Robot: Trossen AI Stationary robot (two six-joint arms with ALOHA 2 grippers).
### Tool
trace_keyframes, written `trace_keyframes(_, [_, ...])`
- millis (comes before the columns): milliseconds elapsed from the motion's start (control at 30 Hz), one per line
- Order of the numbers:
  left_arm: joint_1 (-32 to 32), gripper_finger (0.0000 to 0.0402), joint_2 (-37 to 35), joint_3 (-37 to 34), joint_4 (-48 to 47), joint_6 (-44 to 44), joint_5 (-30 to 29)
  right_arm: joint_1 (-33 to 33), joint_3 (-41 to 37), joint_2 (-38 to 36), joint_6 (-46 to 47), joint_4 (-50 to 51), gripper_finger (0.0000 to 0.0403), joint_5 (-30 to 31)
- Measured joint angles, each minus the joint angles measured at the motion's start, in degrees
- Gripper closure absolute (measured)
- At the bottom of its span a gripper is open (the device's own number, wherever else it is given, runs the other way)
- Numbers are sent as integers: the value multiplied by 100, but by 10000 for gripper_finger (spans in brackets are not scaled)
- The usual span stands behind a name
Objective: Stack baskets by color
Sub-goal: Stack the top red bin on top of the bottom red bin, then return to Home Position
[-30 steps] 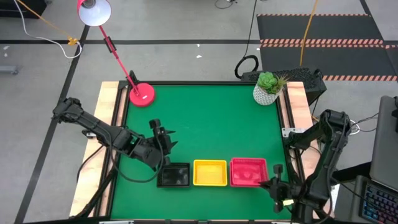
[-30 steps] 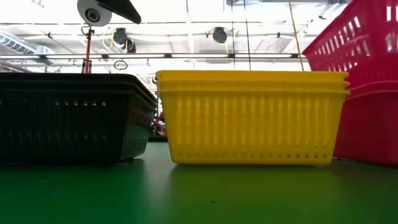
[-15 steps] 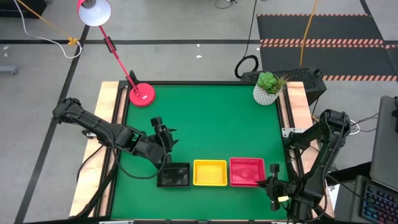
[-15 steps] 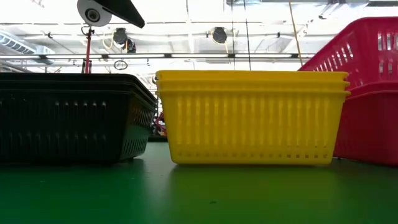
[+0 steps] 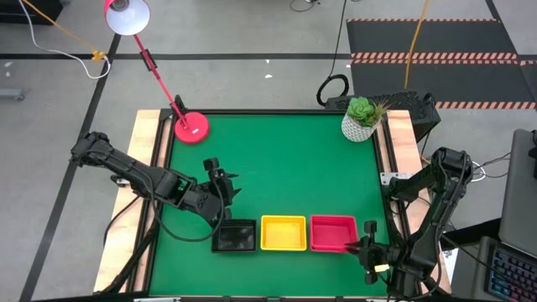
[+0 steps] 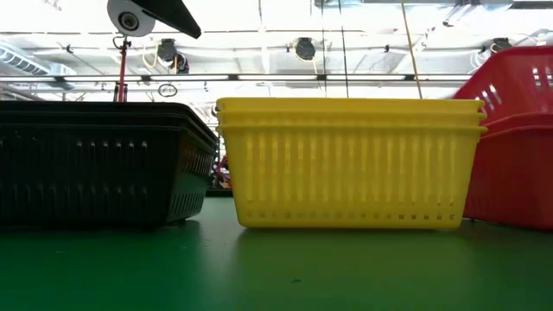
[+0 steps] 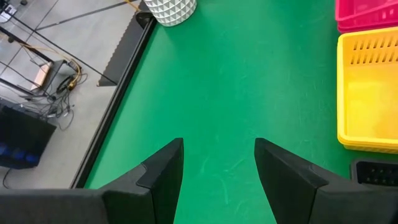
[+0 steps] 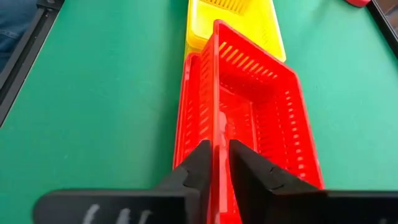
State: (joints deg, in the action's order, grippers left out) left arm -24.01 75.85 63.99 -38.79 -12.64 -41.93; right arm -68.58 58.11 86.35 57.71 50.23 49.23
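Observation:
Three stacks of baskets stand in a row near the table's front edge: black [image 5: 234,236], yellow [image 5: 283,232] and red [image 5: 334,231]. The top red basket [image 8: 261,93] lies tilted in the red stack, its front long side the higher one [image 6: 518,69]. My right gripper [image 8: 220,158] is at that side, by the table's near right corner, opening to let go of the basket. My left gripper [image 7: 219,155] hangs open just beyond the black stack [image 5: 220,183], with only green table between its fingers. My right gripper is letting go of the top red basket's front long wall at its rim [image 8: 219,134] between the two fingers, one inside the basket and one outside. The fingers come slanting down from the table's right. The basket's back side rests in the red stack and the front side is raised.
A pink lamp base [image 5: 191,127] stands at the far left corner and a white plant pot [image 5: 361,124] at the far right corner. The green table's far half [image 5: 277,159] lies bare between them.
The top red basket stood steeply tilted over the red stack. Its raised front side has sunk and it now lies much flatter in the stack, while its back side has stayed in the stack.

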Motion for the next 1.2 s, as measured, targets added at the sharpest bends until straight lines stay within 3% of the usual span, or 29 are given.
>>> trace_keyframes(467, [0,202,0,0,7,0,3,0,0,0,13,-8,278,0])
trace_keyframes(700, [0,202,0,0,7,5,11,78,0,-33,353,-23,264,5])
trace_keyframes(833, [0,202,-36,0,-13,23,12,317,0,-285,343,-90,264,9])
trace_keyframes(967, [-100,202,-290,0,-52,42,7,576,0,-661,-261,-262,277,32])
trace_keyframes(1200, [-347,202,-742,-328,335,185,-120,1094,0,-1555,-1692,-290,348,349])
